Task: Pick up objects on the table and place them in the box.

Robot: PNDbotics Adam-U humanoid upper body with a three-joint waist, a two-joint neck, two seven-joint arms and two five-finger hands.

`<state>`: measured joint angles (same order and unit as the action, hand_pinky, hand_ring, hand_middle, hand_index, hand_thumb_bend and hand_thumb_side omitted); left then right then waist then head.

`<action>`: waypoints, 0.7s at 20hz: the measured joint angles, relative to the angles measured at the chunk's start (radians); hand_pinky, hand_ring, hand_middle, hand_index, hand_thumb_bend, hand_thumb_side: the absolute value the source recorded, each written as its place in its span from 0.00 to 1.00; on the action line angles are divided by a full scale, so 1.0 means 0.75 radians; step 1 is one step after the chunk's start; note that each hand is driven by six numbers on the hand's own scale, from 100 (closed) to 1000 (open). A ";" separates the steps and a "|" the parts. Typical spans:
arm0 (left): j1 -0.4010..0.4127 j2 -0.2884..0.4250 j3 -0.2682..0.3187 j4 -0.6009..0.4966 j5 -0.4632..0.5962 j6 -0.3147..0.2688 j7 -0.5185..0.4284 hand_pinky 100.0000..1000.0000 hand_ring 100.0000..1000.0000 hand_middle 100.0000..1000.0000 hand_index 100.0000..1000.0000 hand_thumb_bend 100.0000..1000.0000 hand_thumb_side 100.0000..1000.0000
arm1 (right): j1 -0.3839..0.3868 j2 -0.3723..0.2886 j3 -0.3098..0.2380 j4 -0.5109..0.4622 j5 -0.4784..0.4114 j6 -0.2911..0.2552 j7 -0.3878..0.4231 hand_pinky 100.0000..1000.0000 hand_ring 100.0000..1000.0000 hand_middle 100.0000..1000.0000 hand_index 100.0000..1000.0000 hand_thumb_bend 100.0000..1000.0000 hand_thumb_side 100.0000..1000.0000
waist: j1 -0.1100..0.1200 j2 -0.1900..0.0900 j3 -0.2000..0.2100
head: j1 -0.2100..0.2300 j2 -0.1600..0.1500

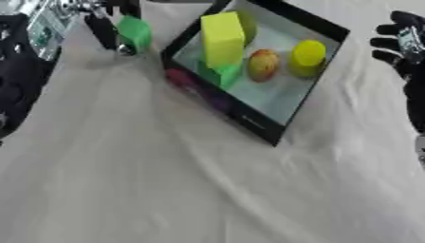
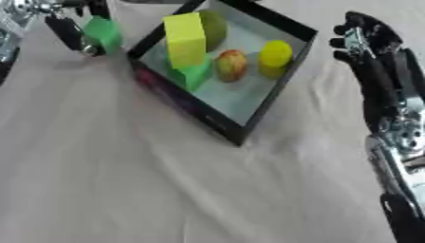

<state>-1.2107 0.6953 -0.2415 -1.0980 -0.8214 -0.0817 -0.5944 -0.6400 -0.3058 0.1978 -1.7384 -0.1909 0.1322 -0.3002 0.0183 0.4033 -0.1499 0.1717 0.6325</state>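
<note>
Between the fingers (image 1: 106, 28) of the left hand (image 1: 112, 19), at the far left of the table (image 1: 166, 190), sits a green block (image 1: 133, 32); the dark fingers curl down around it, so the hand appears to hold it, although I cannot see whether the block rests on the cloth or is already lifted. Just to the right of these fingers stands the box (image 1: 274, 130), black-walled with a pale floor, and its near-left wall is close to the block. I judge that the block is the object being carried away from the box now. The risk is this: the block is close to that wall, and if the hand swings back the block could strike the rim, push the box, or slip from the fingers onto the cloth. A release now would drop it outside. The right hand (image 2: 365, 42) waits well apart at the right side, fingers straight and relaxed, holding nothing. Counting the things: 1 box; inside it 1 tall yellow block (image 1: 222, 38), 1 green piece (image 1: 222, 73) under it, 1 reddish-yellow fruit (image 1: 263, 65), 1 yellow cylinder (image 1: 308, 57), and 1 greenish round shape behind the tall block that I cannot identify; outside the box only 1 green block.
</note>
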 measured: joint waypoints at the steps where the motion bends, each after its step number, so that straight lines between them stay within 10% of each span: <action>1: -0.025 -0.004 -0.006 -0.022 0.015 -0.001 -0.001 0.60 0.68 0.50 0.55 0.28 0.00 | 0.004 -0.001 0.000 0.000 0.000 0.000 0.000 0.78 0.74 0.68 0.81 0.00 0.57 | 0.001 -0.005 0.004 | 0.000 0.000; 14: -0.206 -0.261 -0.129 -0.183 0.180 0.009 0.155 0.54 0.64 0.48 0.53 0.20 0.00 | -0.017 0.003 0.012 0.003 0.000 0.000 0.009 0.78 0.74 0.68 0.81 0.00 0.58 | 0.028 -0.017 -0.030 | 0.020 -0.003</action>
<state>-1.3653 0.4998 -0.3382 -1.2351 -0.6864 -0.0751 -0.4783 -0.6531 -0.3036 0.2067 -1.7360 -0.1909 0.1325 -0.2935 0.0395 0.3904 -0.1723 0.1869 0.6303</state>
